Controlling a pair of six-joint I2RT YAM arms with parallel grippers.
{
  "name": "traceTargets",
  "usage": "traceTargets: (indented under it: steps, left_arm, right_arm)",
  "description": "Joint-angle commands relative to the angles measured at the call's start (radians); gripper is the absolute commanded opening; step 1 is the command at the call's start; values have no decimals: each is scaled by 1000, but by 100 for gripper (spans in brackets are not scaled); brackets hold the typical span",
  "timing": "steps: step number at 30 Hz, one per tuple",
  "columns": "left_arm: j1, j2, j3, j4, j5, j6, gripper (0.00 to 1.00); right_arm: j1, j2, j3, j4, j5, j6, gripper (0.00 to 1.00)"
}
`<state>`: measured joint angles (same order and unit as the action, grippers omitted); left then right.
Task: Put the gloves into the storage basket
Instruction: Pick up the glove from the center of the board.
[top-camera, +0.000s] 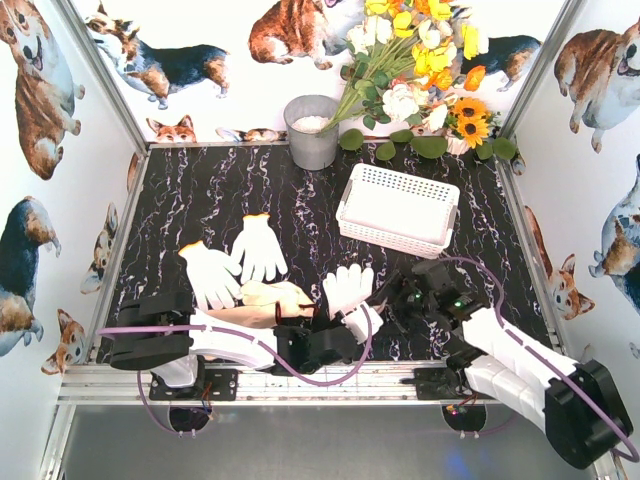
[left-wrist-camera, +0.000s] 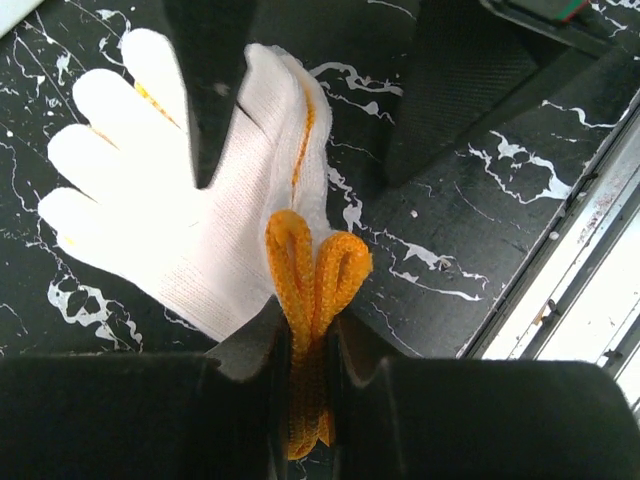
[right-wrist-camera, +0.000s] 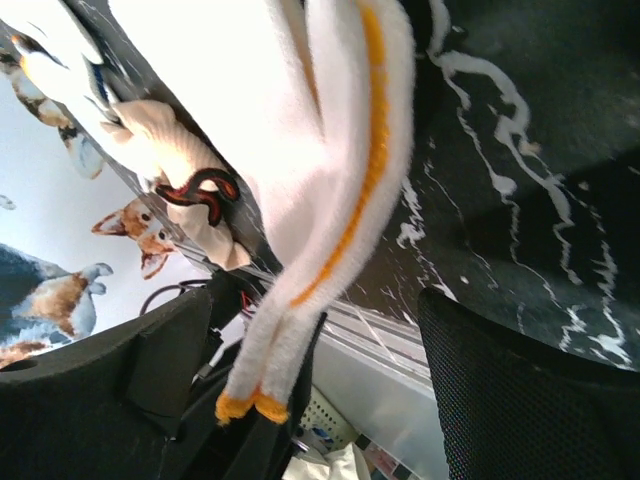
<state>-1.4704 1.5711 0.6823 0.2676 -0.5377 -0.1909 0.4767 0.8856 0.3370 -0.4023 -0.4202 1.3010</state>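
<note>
The left gripper (left-wrist-camera: 308, 400) pinches the orange cuff of a cream-white knit glove (left-wrist-camera: 170, 220) between the arms, likely to carry it. The right gripper (right-wrist-camera: 320, 390) straddles it, fingers (right-wrist-camera: 520, 400) spread wide, holding nothing. The white slotted plastic basket (top-camera: 392, 238) sits beyond, apart.

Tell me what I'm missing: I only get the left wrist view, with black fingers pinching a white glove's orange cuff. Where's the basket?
Observer: The white storage basket sits at the back right of the table, beyond the held glove.
Operator: Any other gloves?
Observer: Four lie left of it: two white gloves and two beige gloves.
Operator: And the other arm?
Observer: The right fingers stand open on either side of that same glove.
</note>
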Motion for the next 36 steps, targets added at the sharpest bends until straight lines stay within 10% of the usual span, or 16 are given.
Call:
traceTargets:
  steps: [1, 21, 33, 36]
  left_arm:
    - [4, -34, -6, 12, 16, -32, 0]
    - [24, -30, 40, 43, 19, -122, 0]
    - [58, -69, -20, 125, 160, -145, 1]
    - [81, -98, -45, 142, 201, -167, 25]
  right_arm:
    - [-1, 67, 24, 182, -7, 37, 86]
    - [56, 272, -27, 345, -50, 37, 65]
    - [59, 314, 34, 301, -74, -61, 15]
    - [59, 311, 60, 257, -75, -124, 1]
